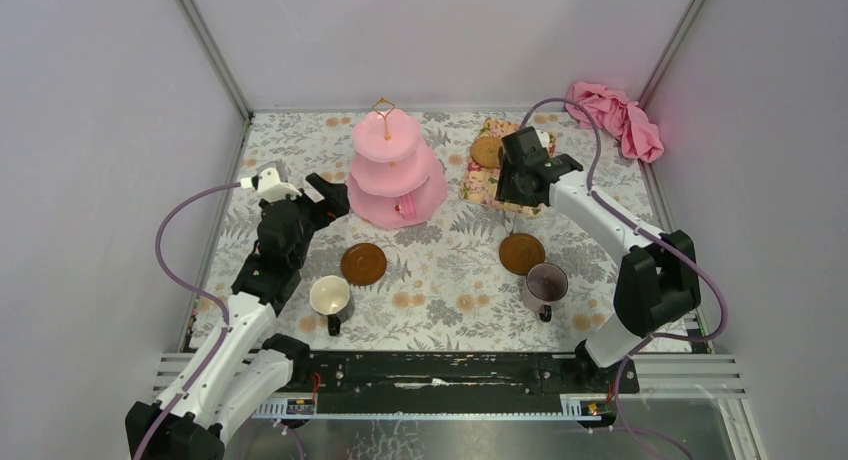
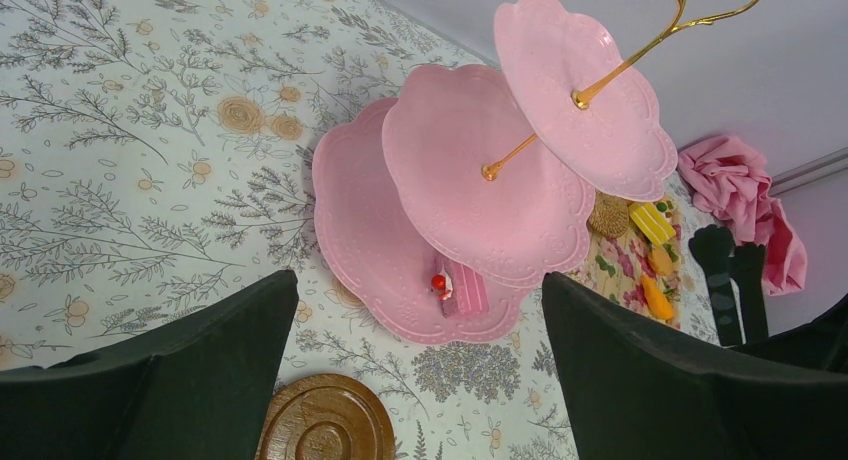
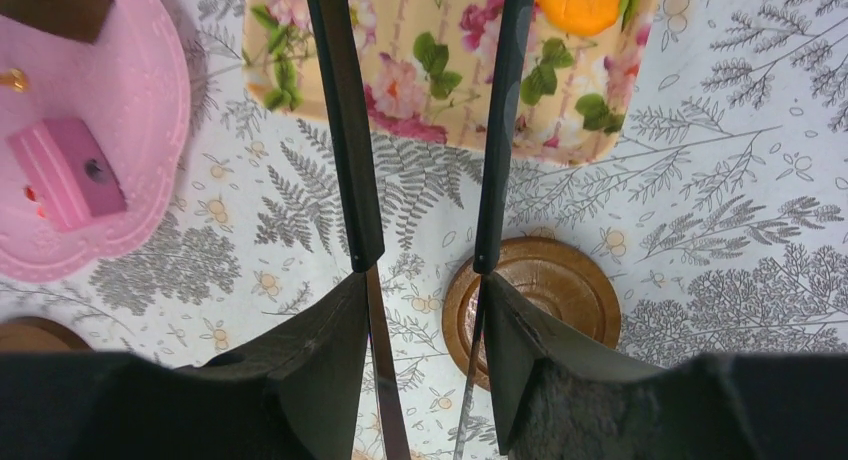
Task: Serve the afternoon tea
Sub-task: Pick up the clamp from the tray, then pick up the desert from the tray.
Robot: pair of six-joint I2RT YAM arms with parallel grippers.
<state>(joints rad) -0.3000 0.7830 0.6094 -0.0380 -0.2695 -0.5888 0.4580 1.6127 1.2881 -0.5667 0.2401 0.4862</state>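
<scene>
Tongs (image 3: 345, 130) are pinched between the right fingers (image 3: 320, 350), which close about halfway onto the two slim black arms. They hang over the flowered tray (image 3: 450, 90) at the back right of the counter (image 1: 450, 310). An orange biscuit (image 3: 578, 2) lies on the tray just beside one arm. The tips run out of view, so I cannot tell whether they have caught anything.

The left fingers (image 2: 200, 360) are spread wide and hold nothing. They hover near the left side of the pink cake stand (image 1: 397, 170), which stands upright at the back centre with one pink cake slice (image 2: 462, 288) on its bottom tier. Two saucers (image 1: 363, 264) sit bare in front, with the white mug (image 1: 330, 298) and purple mug (image 1: 547, 283) beside them rather than on them.

The weak link is probably the grip. The tongs are thin and springy, so they could twist in the fingers or squeeze unevenly, and a small biscuit might pop free onto the counter. On the way across, the long arms could clip a tier rim or the gold handle and rock the stand. The left arm is close enough to nudge it as well.
</scene>
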